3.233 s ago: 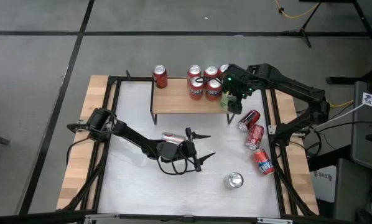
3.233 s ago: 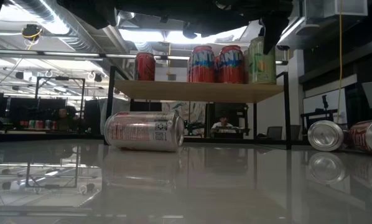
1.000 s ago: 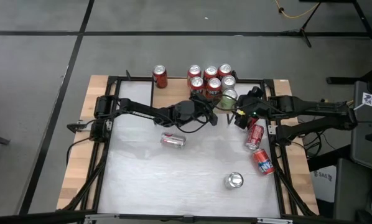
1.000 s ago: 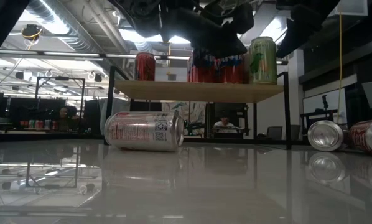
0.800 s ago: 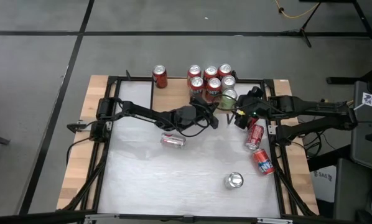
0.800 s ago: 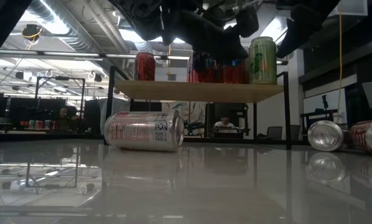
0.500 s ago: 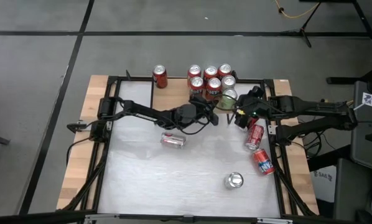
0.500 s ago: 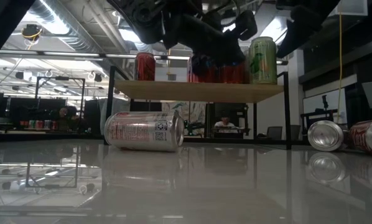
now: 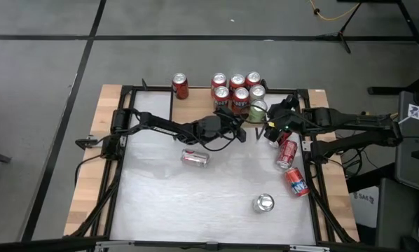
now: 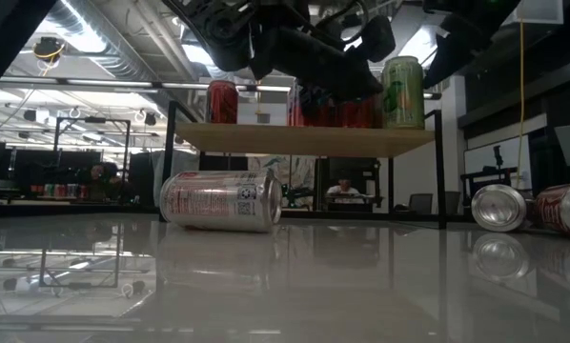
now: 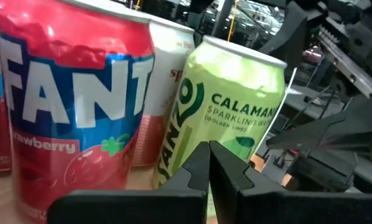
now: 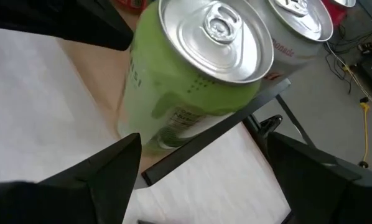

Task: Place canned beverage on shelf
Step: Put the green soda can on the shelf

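A green aluminium drink can stands upright at the right end of the low light-wood shelf on thin black legs, close to that end's front corner. Just beside it on the plank stands a cluster of red cans, and one more red can stands alone near the shelf's left end.

The left end effector reaches in over the shelf's front edge with its two dark fingers pressed together, holding nothing, the tips right in front of the green can and a red strawberry-print can. The right end effector hovers just off the shelf's right end with its fingers spread apart, the green can in front of them and not gripped.

On the white bench, a silver-and-red can lies on its side in front of the shelf. Three red cans lie along the right edge, and a can stands on end near the front right corner, silver top showing.
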You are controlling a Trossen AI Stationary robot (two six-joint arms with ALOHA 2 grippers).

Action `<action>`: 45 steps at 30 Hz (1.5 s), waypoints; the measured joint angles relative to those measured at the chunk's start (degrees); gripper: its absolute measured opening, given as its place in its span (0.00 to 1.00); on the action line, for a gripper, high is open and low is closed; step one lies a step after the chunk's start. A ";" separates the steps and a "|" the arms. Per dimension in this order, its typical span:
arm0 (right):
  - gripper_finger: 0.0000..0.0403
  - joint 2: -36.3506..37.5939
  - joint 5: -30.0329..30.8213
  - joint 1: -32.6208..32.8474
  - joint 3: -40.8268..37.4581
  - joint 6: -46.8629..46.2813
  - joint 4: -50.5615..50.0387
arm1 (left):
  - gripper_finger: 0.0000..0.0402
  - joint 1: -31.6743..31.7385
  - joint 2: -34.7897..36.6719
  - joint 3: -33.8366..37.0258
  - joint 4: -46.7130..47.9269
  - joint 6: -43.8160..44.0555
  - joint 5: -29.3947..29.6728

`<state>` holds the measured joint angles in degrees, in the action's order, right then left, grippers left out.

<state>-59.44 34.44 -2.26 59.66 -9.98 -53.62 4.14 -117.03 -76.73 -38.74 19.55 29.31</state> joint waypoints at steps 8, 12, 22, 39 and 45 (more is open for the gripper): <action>0.84 0.00 1.00 0.00 0.00 -0.02 1.12 | 0.00 0.24 0.00 0.00 -1.16 -0.14 -2.27; 0.84 0.00 3.16 0.00 0.00 -0.09 1.24 | 0.00 0.30 0.00 0.00 -1.16 -0.27 -3.16; 0.84 0.00 3.72 0.00 0.00 -0.26 1.24 | 0.00 0.35 0.09 0.00 -1.16 -0.52 -4.09; 0.84 0.00 8.66 0.00 0.00 -2.46 1.14 | 0.00 0.35 0.09 0.00 -1.16 -0.57 -3.97; 0.84 0.00 10.54 -0.01 0.00 -2.45 1.14 | 0.00 0.35 0.09 0.00 -1.14 -0.57 -3.95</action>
<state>-59.44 44.98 -2.27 59.66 -12.43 -52.49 4.49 -116.95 -76.73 -39.88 18.98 25.36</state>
